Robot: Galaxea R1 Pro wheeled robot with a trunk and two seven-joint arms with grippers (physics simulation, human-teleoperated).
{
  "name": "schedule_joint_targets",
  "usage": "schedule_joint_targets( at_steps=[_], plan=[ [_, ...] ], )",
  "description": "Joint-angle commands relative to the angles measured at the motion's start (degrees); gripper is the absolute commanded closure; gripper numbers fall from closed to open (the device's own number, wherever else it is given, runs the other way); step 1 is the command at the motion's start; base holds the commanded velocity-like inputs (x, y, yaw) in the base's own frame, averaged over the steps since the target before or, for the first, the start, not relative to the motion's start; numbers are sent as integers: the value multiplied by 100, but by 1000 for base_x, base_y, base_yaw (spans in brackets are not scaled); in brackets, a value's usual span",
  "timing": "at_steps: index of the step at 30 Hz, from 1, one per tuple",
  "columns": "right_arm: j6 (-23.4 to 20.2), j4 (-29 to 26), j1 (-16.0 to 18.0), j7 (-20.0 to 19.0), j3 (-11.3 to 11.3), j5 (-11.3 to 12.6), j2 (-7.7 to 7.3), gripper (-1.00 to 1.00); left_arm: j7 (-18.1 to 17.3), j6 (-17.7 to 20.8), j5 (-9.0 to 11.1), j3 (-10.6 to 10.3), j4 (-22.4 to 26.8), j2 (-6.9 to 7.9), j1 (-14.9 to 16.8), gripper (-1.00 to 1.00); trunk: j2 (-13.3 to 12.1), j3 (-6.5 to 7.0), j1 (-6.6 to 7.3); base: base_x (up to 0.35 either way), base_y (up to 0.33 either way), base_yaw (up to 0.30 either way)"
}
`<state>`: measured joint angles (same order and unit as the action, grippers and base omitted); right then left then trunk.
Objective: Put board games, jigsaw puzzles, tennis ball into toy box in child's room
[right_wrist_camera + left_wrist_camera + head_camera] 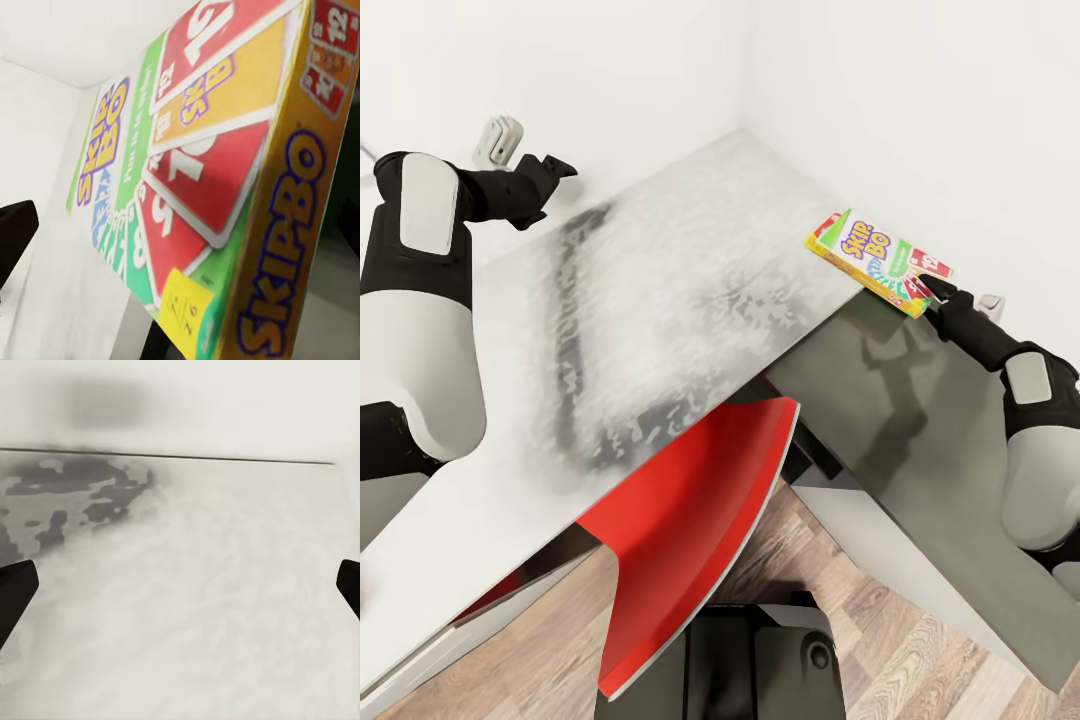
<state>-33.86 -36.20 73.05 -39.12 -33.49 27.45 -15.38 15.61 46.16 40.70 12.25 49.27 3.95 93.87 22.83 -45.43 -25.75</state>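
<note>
Skip-Bo box [878, 263] at the bench's [690, 260] far right edge, near the wall corner, right pincer [938, 291] at its near end. Left pincer [552, 172] over the bench's far left. Chair [690, 520] under the bench's near edge.

White arm shells [420, 340], black joints, apparently black fingers [15, 592].

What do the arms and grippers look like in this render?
Both arms are glossy black with rounded white shell panels on the segments. The left gripper and right gripper are matte black with short, tapered two-finger tips. No cables or markings are visible on either arm.
</note>
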Motion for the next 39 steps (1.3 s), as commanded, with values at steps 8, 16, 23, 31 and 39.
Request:
schedule_joint_targets(
  at_steps=[8, 16, 23, 31, 39],
  plan=[
    [-41, 6, 13, 39, -17, 17, 23, -100, 48, 16, 61, 0, 9, 0, -17, -100, 9, -7, -3, 0, 0, 0],
    [-40, 7, 21, 116, -17, 16, 30, -100, 48, 16, 61, 1, 11, -4, -22, -100, 9, -7, -3, 0, 0, 0],
    [-32, 29, 74, 161, -17, 15, 34, -100, 48, 13, 61, -2, 12, -7, -25, -100, 9, -7, -3, 0, 0, 0],
    [72, 133, 99, 170, -12, 15, 35, -100, 47, 10, 61, -1, 12, -8, -26, -100, 9, -7, -3, 0, 0, 0],
    [204, 291, 158, 175, -10, 14, 35, -100, 47, 8, 61, -2, 12, -8, -30, -100, 9, -7, -3, 0, 0, 0]
  ],
)
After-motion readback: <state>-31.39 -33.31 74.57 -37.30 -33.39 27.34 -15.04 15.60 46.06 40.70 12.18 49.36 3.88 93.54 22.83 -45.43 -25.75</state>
